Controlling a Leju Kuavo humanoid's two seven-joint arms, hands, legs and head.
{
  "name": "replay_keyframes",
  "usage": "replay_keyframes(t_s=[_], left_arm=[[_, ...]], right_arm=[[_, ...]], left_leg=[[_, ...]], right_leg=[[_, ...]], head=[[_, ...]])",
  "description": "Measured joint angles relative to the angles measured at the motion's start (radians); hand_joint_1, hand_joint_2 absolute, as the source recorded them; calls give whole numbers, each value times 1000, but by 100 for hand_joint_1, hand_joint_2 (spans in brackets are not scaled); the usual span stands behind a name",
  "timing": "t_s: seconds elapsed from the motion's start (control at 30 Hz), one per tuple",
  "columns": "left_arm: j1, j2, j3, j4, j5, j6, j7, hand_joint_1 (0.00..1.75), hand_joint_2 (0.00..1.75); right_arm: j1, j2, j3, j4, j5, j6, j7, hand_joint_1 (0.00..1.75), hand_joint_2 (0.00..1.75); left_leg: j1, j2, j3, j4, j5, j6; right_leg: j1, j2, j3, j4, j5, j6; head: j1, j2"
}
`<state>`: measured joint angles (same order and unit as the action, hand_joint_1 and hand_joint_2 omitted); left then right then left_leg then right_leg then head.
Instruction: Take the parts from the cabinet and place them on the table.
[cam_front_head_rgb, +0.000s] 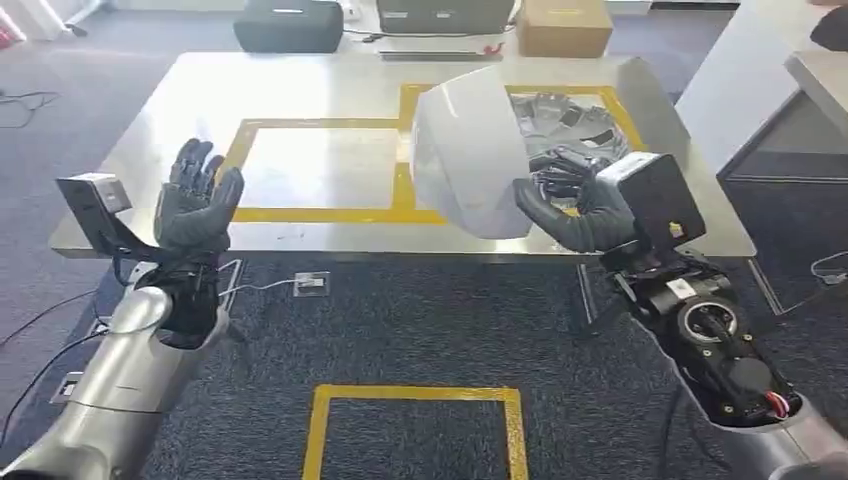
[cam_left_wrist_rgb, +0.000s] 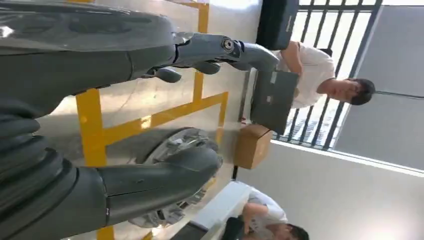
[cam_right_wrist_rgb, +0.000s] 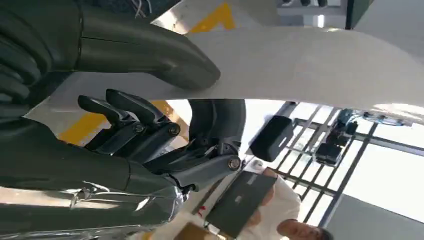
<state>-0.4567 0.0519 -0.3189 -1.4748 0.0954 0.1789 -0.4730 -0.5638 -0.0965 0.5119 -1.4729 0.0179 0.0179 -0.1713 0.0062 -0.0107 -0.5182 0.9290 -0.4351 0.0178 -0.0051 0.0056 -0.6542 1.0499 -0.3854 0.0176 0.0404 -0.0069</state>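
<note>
Fingers of the right hand (cam_front_head_rgb: 565, 205) grip a white curved part (cam_front_head_rgb: 468, 150) held above the near edge of the table (cam_front_head_rgb: 330, 85), in front of a silvery wheel-shaped part (cam_front_head_rgb: 570, 120) lying toward its right end, while the left hand (cam_front_head_rgb: 197, 200) hovers open, fingers spread and holding nothing.

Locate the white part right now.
In the head view, the white part is gripped by the right hand, above the table's front edge, beside the right yellow-taped box.
</note>
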Motion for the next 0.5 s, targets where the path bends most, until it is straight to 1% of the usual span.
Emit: replay_keyframes(t_s=[0.03, 0.07, 0.1, 0.13, 0.17, 0.2, 0.23, 0.27, 0.3, 0.33, 0.37, 0.4, 0.43, 0.47, 0.5], left_arm=[[1, 0, 0, 0, 0, 0, 0, 0, 175], [0, 0, 0, 1, 0, -1, 1, 0, 175], [-2, 1, 0, 1, 0, -1, 2, 0, 175], [3, 1, 0, 1, 0, -1, 4, 0, 175], [3, 1, 0, 1, -1, -2, 4, 0, 175], [1, 1, 0, 0, 0, -2, 4, 0, 175], [0, 0, 0, 0, -1, -2, 4, 0, 175], [-3, 1, 0, 0, -1, -2, 4, 0, 175], [-3, 2, 1, 0, -1, -2, 4, 0, 175], [-1, 2, 1, 0, -1, -2, 4, 0, 175], [1, 2, 1, 0, -1, -2, 4, 0, 175], [3, 2, 1, 0, -1, -2, 4, 0, 175], [4, 2, 1, 0, -1, -2, 4, 0, 175], [3, 2, 1, 0, -1, -2, 4, 0, 175], [3, 2, 1, 0, 0, -3, 4, 0, 175]], right_arm=[[0, 0, -1, 2, 0, 0, 0, 175, 175], [0, 0, 0, 5, 0, 0, -1, 175, 175], [-3, 0, 0, 7, 0, 0, 0, 175, 175], [-1, 1, 0, 7, 0, 0, 0, 175, 175], [-2, 2, 0, 8, 1, 0, -1, 175, 175], [-2, 4, 0, 7, 1, 0, -2, 175, 175], [-3, 4, -1, 8, 2, 0, -2, 175, 175], [-5, 4, -2, 8, 3, 0, -1, 175, 175], [-6, 6, -1, 8, 3, 0, -2, 175, 175], [-5, 8, 0, 10, 3, 1, -2, 175, 175], [-4, 8, 0, 12, 3, 0, -2, 175, 175], [-4, 8, 0, 14, 3, 0, -2, 175, 175], [-3, 8, 0, 16, 3, 0, -1, 175, 175], [-3, 8, 0, 16, 3, 0, -1, 175, 175], [-3, 8, 1, 16, 3, 0, -1, 175, 175]], left_leg=[[1, 0, 6, -3, -9, -2], [-2, 0, 13, -3, -12, -8], [-1, 0, 5, -1, -17, -15], [-2, 1, 12, -1, -19, -21], [-6, 2, 15, 0, -18, -25], [-5, 2, 15, 8, -22, -29], [-1, 4, -4, 48, -21, -34], [0, 4, -42, 112, -30, -38], [2, 4, -97, 196, -55, -45], [3, 4, -156, 277, -93, -49], [3, 4, -200, 325, -120, -52], [4, 5, -226, 335, -119, -53], [3, 5, -226, 302, -89, -51], [3, 5, -209, 233, -34, -49], [3, 5, -171, 128, 41, -44]], right_leg=[[6, 0, 19, -84, 58, -8], [13, -1, 22, -87, 25, -8], [14, -2, 49, -119, 21, -16], [15, -4, 42, -114, 25, -19], [13, -5, 48, -116, 22, -27], [7, -3, 62, -125, 22, -28], [5, -2, 74, -131, 21, -31], [3, -4, 79, -132, 17, -37], [3, -3, 82, -132, 12, -40], [3, -2, 86, -132, 6, -41], [3, -1, 91, -132, 0, -41], [3, 0, 97, -131, -8, -41], [3, 1, 106, -129, -15, -40], [3, 1, 116, -127, -24, -38], [3, 1, 129, -125, -35, -35]], head=[[5, 0], [-2, 0], [5, 0], [6, 0], [-2, 0], [-6, 0], [-6, 0], [-10, 0], [-19, 0], [-27, 0], [-31, 0], [-35, 0], [-40, 0], [-45, 0], [-49, 0]])
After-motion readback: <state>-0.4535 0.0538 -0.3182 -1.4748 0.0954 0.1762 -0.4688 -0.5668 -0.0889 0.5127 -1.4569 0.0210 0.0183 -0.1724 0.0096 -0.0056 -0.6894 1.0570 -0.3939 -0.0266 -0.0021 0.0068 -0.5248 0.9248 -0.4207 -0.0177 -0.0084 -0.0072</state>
